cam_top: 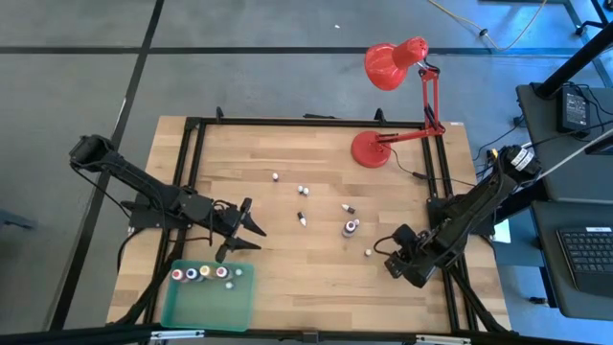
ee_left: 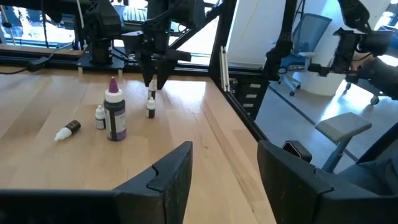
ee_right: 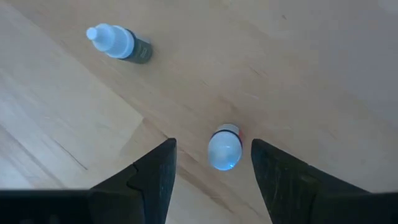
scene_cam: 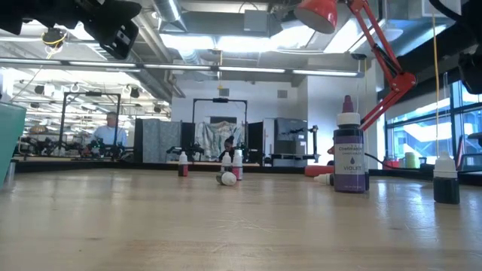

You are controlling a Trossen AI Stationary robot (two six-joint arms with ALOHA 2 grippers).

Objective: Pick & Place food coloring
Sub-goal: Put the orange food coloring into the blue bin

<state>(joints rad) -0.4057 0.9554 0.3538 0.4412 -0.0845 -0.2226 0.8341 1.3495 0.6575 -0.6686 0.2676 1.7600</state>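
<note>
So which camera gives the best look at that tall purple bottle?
The low view: the purple bottle stands upright and close, its label readable. The left wrist view shows the whole bottle too, but farther off. From above it is only a small dot. The right wrist view misses it.

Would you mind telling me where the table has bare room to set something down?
Bare wood lies between the lamp base and the table's left rail, and along the near edge between the green tray and the right gripper. The middle is crowded: small bottles scattered around the violet bottle.
</note>
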